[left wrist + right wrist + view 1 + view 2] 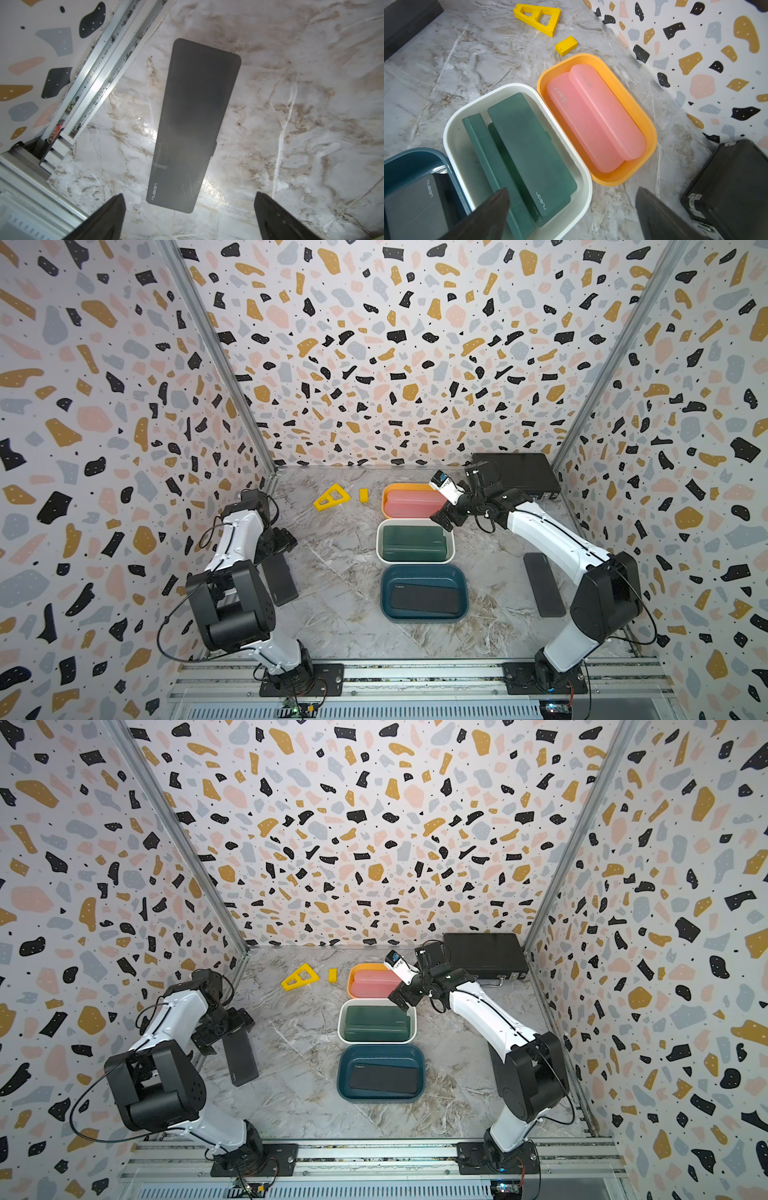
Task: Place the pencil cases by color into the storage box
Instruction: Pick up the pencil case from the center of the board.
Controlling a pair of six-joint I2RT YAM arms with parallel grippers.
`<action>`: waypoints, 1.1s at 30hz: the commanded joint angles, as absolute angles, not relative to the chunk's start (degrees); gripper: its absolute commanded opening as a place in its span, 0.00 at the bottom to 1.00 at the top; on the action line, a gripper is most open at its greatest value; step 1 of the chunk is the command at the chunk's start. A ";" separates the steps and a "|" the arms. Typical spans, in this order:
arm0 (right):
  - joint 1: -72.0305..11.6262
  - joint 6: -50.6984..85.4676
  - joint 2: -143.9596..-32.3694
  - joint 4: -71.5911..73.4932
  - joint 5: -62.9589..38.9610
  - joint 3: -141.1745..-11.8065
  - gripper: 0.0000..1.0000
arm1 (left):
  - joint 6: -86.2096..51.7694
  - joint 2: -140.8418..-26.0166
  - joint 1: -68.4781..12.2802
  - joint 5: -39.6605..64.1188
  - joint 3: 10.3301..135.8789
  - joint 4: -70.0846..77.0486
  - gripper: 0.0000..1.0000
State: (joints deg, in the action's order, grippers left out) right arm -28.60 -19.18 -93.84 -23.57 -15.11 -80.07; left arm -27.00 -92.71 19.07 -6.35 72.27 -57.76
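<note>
Three storage boxes stand in a row mid-table. The orange box [388, 489] holds two pink pencil cases [591, 122]. Three dark green cases [529, 145] fill the white box [380, 539], one of them on its edge. One black case [424, 597] lies in the blue box [415, 570]. My right gripper [442, 520] hovers open and empty over the white box's right rim [572, 191]. Another black case [193, 124] lies flat on the table at the left, with my left gripper [190, 195] open just above its far end. A further black case [542, 585] lies beside the right arm.
A large black briefcase [515, 475] sits in the back right corner, close behind the right wrist. A yellow triangular piece [331, 497] and a small yellow block [363, 494] lie left of the orange box. Patterned walls and metal rails close in both sides.
</note>
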 commanded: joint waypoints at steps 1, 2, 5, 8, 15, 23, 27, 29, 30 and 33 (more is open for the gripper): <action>-28.91 -14.53 -90.69 -21.84 -14.63 -77.74 0.99 | -25.09 -94.57 19.64 -7.14 74.21 -58.00 1.00; -28.88 -13.88 -90.18 -21.52 -14.42 -76.86 1.00 | -24.65 -95.23 19.81 -6.67 74.32 -57.70 1.00; -28.88 -12.14 -89.08 -21.18 -13.60 -74.99 0.99 | -23.36 -97.25 20.33 -5.60 74.66 -57.22 1.00; -28.90 -11.10 -88.60 -21.35 -12.77 -73.85 0.99 | -22.87 -98.58 20.60 -5.78 74.56 -56.53 1.00; -28.98 -9.32 -88.16 -21.58 -11.80 -72.01 1.00 | -22.53 -101.44 21.88 -4.53 74.28 -54.99 1.00; -29.09 -8.02 -87.89 -22.70 -10.26 -72.00 0.99 | -22.19 -106.08 22.30 -2.78 75.84 -54.48 1.00; -29.26 -6.98 -87.85 -22.68 -10.29 -71.55 1.00 | -22.24 -107.44 22.46 -2.37 76.55 -54.17 1.00; -29.47 -6.60 -87.68 -22.50 -10.19 -71.04 1.00 | -22.29 -108.24 22.72 -2.25 76.88 -54.21 1.00; -29.45 -6.51 -87.63 -22.42 -10.24 -70.85 0.99 | -22.24 -108.66 22.76 -2.05 77.03 -54.20 1.00; -29.63 -6.16 -87.36 -22.68 -10.03 -70.49 0.99 | -21.99 -109.89 22.94 -1.25 77.38 -53.91 1.00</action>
